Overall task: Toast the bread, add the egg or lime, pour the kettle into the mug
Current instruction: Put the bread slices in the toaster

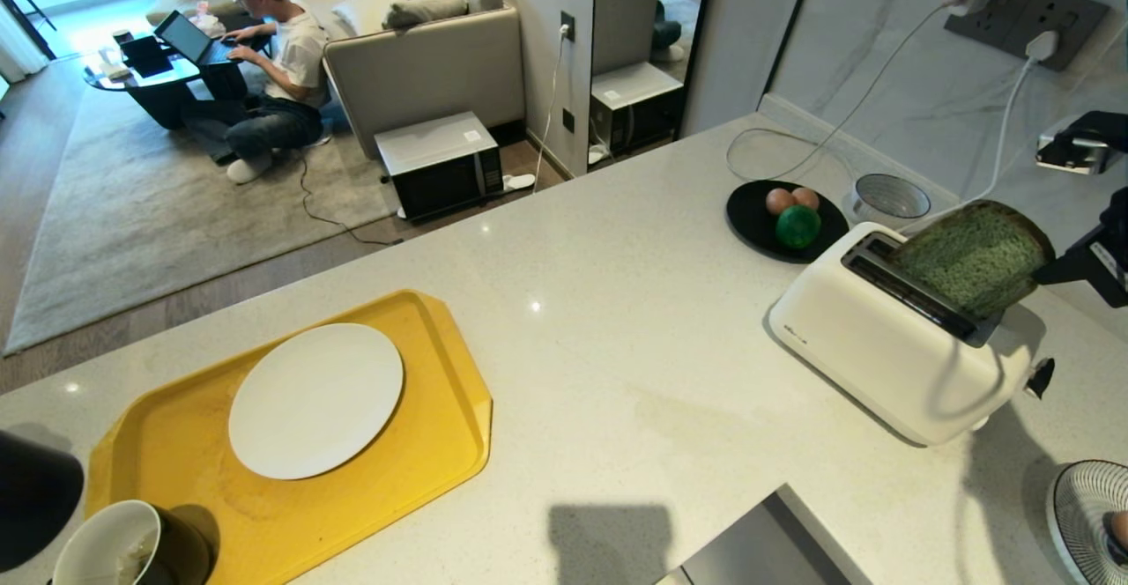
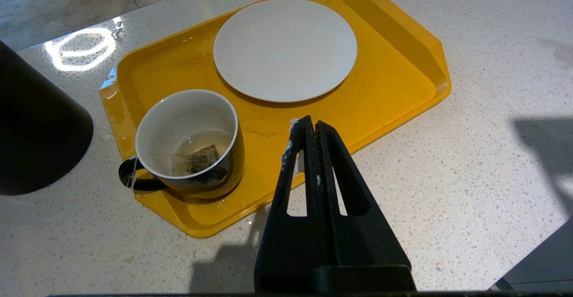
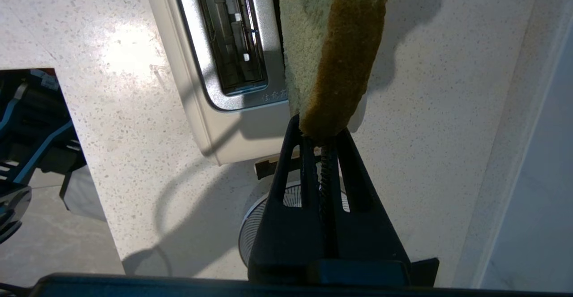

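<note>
While the right gripper [image 3: 323, 129], jaws pinching the bread [image 1: 974, 257] at the toaster's [image 1: 890, 347] three o'clock, toasting step: next, lower slice squarely into slot.

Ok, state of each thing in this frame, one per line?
bread: held tilted over the toaster, not yet fully in
toaster: near slot empty
right hand: shut on bread
left hand: shut, empty, above the tray
mug: on tray, teabag inside
white plate: bare
lime: on black plate with two eggs
</note>
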### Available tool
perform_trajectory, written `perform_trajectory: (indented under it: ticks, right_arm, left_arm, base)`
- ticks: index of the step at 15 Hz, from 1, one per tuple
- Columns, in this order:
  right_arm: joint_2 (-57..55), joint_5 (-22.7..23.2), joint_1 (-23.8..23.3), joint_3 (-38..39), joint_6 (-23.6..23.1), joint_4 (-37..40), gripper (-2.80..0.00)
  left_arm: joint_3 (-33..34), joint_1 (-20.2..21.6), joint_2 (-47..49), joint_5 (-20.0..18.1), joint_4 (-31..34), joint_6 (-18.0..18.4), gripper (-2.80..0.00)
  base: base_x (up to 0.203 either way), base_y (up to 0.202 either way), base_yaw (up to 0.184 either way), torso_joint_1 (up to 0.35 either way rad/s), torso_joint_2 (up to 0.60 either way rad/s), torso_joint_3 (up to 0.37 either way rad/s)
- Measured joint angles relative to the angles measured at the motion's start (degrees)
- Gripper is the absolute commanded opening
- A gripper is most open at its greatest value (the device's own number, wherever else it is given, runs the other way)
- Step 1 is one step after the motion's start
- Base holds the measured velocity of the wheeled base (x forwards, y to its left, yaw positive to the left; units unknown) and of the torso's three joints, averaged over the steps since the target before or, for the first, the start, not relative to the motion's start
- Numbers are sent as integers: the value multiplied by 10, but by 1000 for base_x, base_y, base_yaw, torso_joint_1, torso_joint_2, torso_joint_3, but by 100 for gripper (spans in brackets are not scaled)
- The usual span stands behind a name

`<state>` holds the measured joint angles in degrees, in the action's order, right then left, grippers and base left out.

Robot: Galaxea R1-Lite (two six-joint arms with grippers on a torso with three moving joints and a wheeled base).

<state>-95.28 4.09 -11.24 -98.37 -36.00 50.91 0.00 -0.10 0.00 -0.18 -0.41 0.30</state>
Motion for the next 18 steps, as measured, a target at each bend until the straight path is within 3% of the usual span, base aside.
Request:
perform_trajectory:
  ticks: [10,11,12,18]
  right_arm:
    - [-3,0,-2,-6,4,1,-280]
    - [-3,0,-1,-6,3,0,-168]
    - [-4,0,-1,-6,3,0,0]
    - [-9,-2,-1,-11,3,0,0]
  left_arm:
    - [0,0,0,0,0,0,-280]
    - [0,0,0,0,0,0,-280]
    - [0,0,0,0,0,0,-280]
    - [0,0,0,0,0,0,-280]
  base:
    - [0,0,0,0,0,0]
    - [0,0,0,0,0,0]
    - [0,0,0,0,0,0]
    - [0,0,0,0,0,0]
